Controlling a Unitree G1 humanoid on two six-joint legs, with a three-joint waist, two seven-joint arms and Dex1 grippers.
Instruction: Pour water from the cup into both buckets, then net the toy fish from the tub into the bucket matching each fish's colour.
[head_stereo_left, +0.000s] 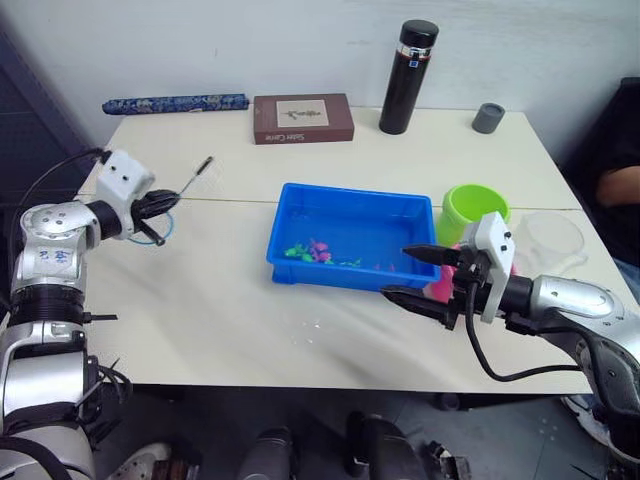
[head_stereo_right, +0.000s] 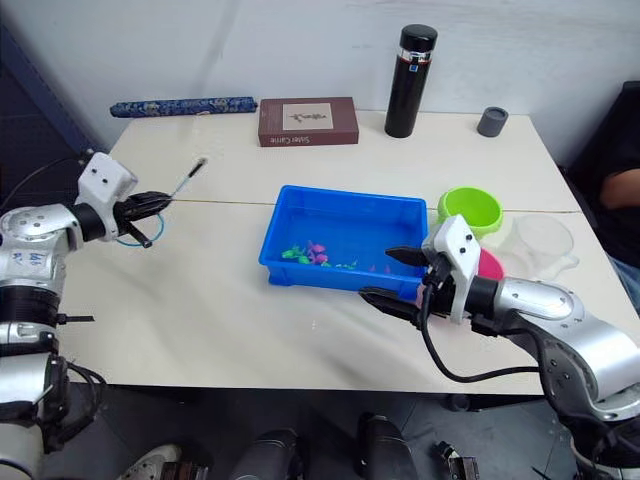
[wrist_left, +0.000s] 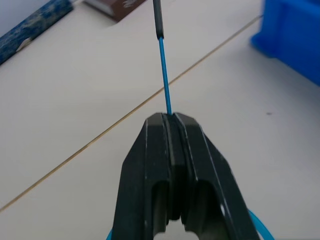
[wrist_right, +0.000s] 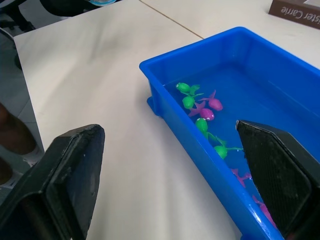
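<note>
Pinching the net's thin handle, the left tool (wrist_left: 170, 120) has its fingers pressed together on the blue wire, seen plainly in the left wrist view; the net (head_stereo_left: 160, 222) hangs at the desk's left side, well apart from the tub (head_stereo_left: 352, 235). Hoop rim peeks blue beside the tool in the head views.

Handling guess: net is very light, wire handle thin and probably springy, so it could twist or slip between flat pads. Current hold looks close to the hoop, which should limit wobble. Mesh likely soft, drains water. Toy fish (wrist_right: 200, 106) are tiny, wet, likely slippery, so scoop from under, not pinch.

Right tool (head_stereo_right: 392, 275) is spread wide and empty, hovering at the tub's near right corner, just in front of the pink bucket (head_stereo_right: 488, 264). Green bucket (head_stereo_right: 469, 209) sits behind the pink one; clear cup (head_stereo_right: 541, 243) on the right of both, near the desk (head_stereo_left: 230, 310) edge.

View differences: right wrist view shows fish colours clearly, green and pink mixed in a cluster in shallow water near the tub's front wall; head views show them as small specks. Left wrist view shows the grip on the wire but little of the hoop. Head views give the layout: buckets, cup, both arms. Water level in the buckets can't be told.
</note>
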